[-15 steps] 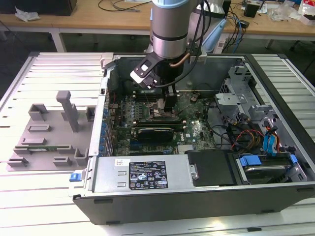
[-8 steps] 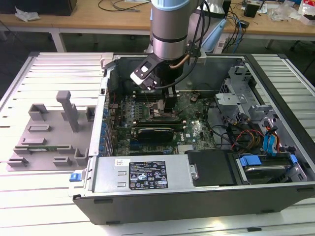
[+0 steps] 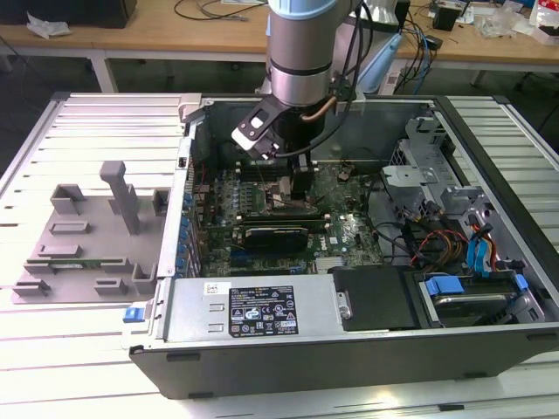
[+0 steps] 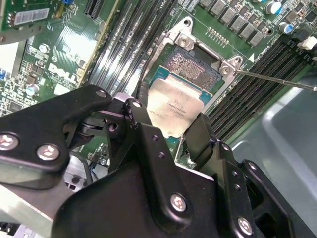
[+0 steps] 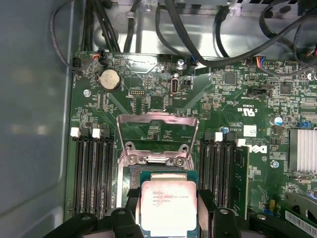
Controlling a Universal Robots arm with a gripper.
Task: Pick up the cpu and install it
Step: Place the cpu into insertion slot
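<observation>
I am gripping the cpu (image 5: 168, 206) with my gripper (image 5: 167, 201) closed on it. In both wrist views one black finger (image 4: 134, 116) is pressing on each of two opposite edges. I am holding it by the rim like this, I judge, so that the shiny metal top is facing up, the chip is hanging flat, and its underside is free to meet the contacts.

The cpu socket (image 4: 190, 69) on the green motherboard (image 5: 223, 114) is lying open beneath me. Its metal load plate (image 5: 157, 119) is standing swung back and the thin retention lever (image 4: 277, 80) is sticking out to the side. That is why the grid of contacts is bare and able to take the chip. In the second wrist view the cpu is covering only the nearer part of that grid, and the rest is showing beyond the chip's far edge. So I judge the chip is hovering just over the socket, offset from it and not yet seated.

In the exterior view my gripper (image 3: 293, 183) is reaching down into the open computer case (image 3: 349, 362), near the middle of the board. From there the grey fixture tray (image 3: 83, 249) is lying at about 9 o'clock, outside the case, and the hard drive bay (image 3: 472, 301) is sitting at about 4 o'clock.
</observation>
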